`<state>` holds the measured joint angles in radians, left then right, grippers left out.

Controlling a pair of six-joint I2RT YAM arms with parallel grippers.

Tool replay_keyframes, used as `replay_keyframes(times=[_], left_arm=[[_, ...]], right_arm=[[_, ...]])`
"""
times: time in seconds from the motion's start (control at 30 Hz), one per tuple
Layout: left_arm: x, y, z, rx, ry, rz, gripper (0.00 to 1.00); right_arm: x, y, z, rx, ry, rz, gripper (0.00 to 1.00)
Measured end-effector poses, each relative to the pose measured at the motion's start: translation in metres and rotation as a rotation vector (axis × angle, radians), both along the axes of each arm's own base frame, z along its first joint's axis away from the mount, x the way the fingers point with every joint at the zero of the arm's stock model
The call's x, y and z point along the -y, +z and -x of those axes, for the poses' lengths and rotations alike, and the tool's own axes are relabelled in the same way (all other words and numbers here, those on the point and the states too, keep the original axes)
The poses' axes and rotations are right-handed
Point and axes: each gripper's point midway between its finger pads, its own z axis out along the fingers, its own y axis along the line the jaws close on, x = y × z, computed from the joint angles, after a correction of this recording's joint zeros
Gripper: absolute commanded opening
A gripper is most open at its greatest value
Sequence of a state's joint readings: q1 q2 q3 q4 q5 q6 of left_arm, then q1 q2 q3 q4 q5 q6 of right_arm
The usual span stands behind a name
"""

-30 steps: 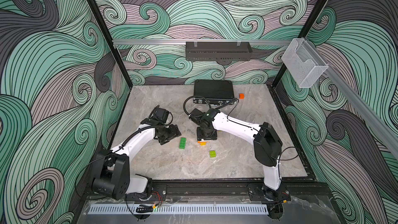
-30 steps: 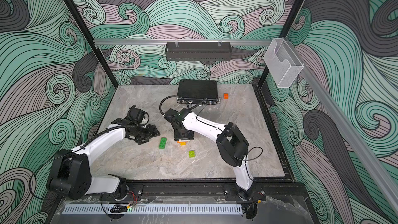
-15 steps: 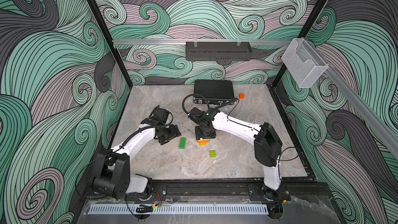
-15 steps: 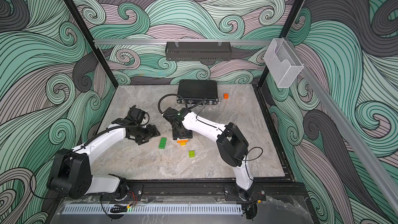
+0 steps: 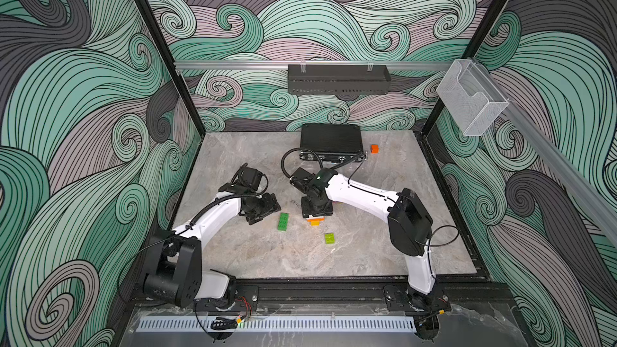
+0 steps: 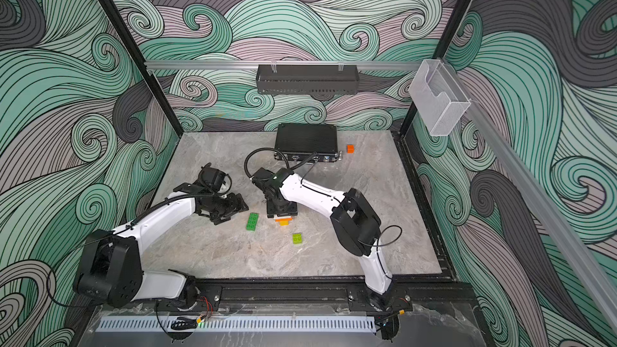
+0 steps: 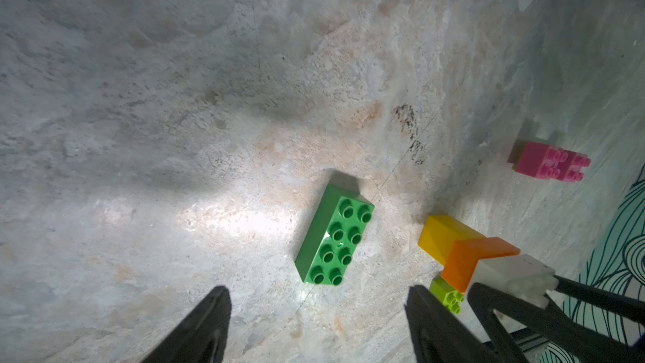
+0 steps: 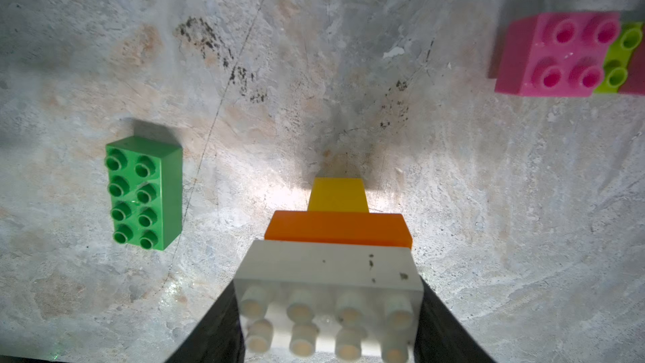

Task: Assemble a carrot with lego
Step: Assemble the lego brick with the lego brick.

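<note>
white brick at the wide end of the carrot is clamped between the fingers of the right gripper, yellow end pointing down, near the middle of the tabletop. the left gripper has its jaws apart and empty. it is just beside the dark green brick, which lies flat toward the left edge from the carrot.

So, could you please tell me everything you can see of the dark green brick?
The dark green brick is a long block of glossy plastic with eight round studs in two rows of four. It lies flat on the grey stone-look table, studs up, whole and loose. Only the table touches it; no other brick is joined.
</note>
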<state>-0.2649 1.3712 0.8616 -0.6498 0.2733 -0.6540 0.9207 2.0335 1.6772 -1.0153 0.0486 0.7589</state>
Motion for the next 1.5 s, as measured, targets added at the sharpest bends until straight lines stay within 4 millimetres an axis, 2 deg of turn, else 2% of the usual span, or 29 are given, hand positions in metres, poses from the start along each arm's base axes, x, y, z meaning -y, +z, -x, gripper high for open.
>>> replay_keyframes(times=[0.73, 1.1, 1.5], left_arm=[[0.000, 0.000, 0.000, 0.000, 0.000, 0.000, 0.80], [0.000, 0.000, 0.000, 0.000, 0.000, 0.000, 0.80], [0.000, 0.000, 0.000, 0.000, 0.000, 0.000, 0.80]], right_arm=[[-0.001, 0.003, -0.002, -0.002, -0.003, -0.013, 0.52], [0.008, 0.000, 0.003, -0.018, -0.028, -0.020, 0.57], [0.009, -0.001, 0.003, -0.030, -0.040, -0.038, 0.58]])
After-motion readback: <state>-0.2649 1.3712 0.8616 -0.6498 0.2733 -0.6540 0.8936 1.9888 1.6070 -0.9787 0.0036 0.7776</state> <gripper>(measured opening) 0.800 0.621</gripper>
